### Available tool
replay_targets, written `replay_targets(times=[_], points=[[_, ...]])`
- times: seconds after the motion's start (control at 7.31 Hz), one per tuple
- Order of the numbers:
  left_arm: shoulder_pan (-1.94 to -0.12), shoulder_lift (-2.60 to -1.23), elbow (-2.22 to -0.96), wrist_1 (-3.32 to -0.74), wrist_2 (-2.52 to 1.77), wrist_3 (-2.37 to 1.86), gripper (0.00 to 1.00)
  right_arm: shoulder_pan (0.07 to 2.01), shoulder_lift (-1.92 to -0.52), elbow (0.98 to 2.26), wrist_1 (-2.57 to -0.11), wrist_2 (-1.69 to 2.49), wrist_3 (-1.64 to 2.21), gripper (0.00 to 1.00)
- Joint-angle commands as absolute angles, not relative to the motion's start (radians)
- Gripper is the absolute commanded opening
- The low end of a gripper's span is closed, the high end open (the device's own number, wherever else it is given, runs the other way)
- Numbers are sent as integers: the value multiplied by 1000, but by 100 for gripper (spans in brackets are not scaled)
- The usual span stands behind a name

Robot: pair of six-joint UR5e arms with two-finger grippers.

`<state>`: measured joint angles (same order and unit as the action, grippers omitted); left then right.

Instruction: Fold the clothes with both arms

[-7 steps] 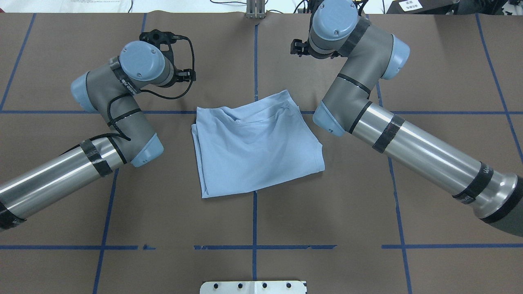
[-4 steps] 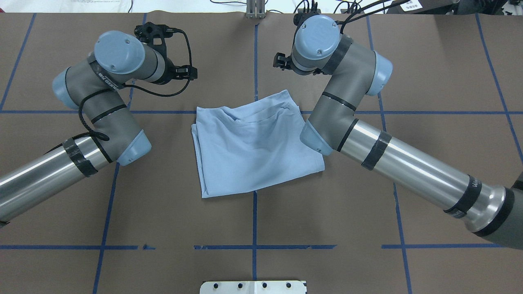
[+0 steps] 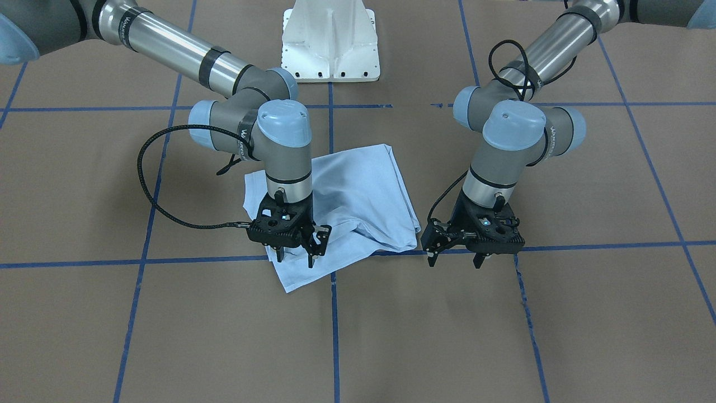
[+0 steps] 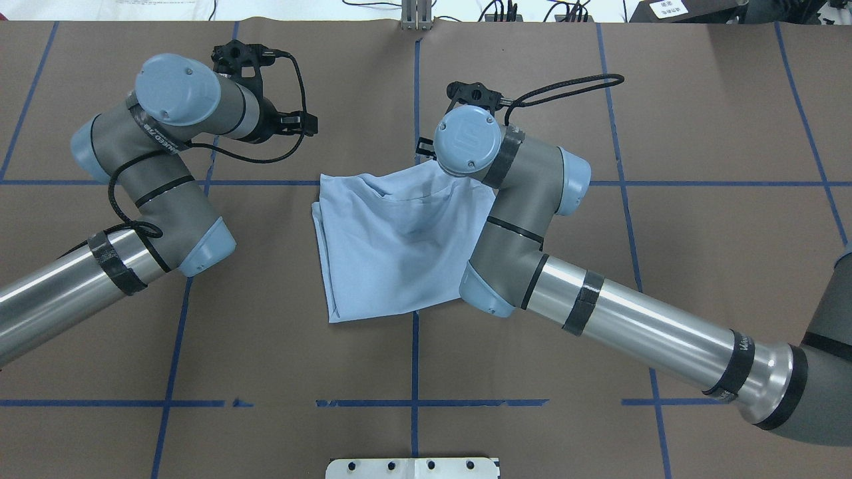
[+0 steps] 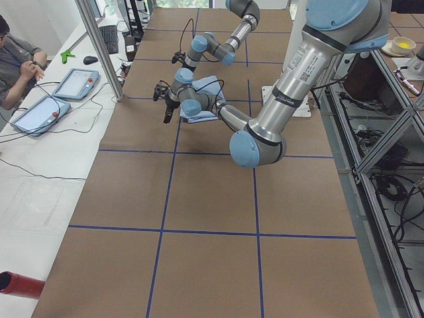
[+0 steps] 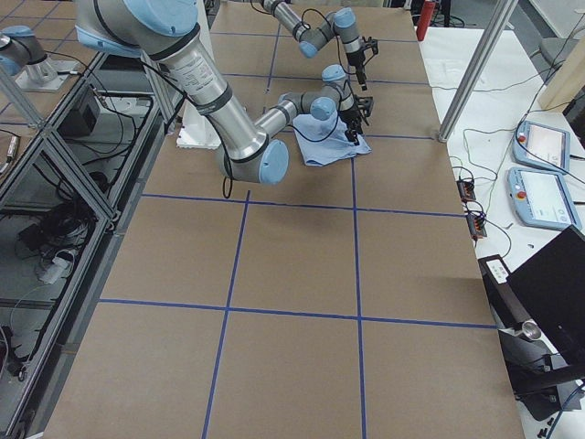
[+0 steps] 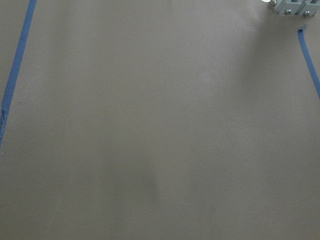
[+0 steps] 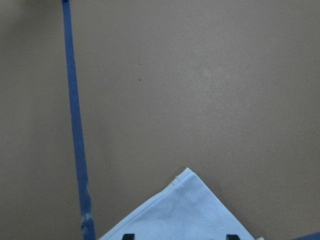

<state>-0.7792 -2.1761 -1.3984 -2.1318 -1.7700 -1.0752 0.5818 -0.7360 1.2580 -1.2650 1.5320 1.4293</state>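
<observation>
Currently the light blue T-shirt [image 4: 393, 253] lies folded into a rough square in the middle of the brown tabletop [image 4: 266, 346], a few creases near its far edge. The right hand [image 3: 295, 259] points down over the shirt's far right corner with its jaws spread wide and nothing held; its wrist camera shows that hemmed corner between the two fingertips [image 8: 127, 236], though whether they touch the cloth I cannot tell. The left hand [image 3: 454, 262] hangs wide open and empty over bare tabletop just left of the shirt's far left corner, above a blue tape line [image 3: 587, 245].
</observation>
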Motion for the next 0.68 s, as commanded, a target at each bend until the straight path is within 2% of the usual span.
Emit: replay_targets(times=[0.0, 0.14, 0.27, 0.41, 0.55], points=[[-779, -2175, -1399, -2132, -1770, -1075, 100, 569, -750, 1259, -1300, 1511, 1419, 59], [-779, -2175, -1397, -2132, -1769, -1075, 100, 568, -752, 1261, -1310, 1509, 1407, 58], [-778, -2174, -1397, -2132, -1769, -1075, 100, 566, -752, 1259, -1309, 1500, 1395, 50], [-778, -2174, -1397, -2132, -1769, -1077, 100, 568, -752, 1258, -1308, 1499, 1394, 20], [-778, -2174, -1397, -2132, -1769, -1077, 100, 568, -752, 1258, -1308, 1496, 1394, 0]])
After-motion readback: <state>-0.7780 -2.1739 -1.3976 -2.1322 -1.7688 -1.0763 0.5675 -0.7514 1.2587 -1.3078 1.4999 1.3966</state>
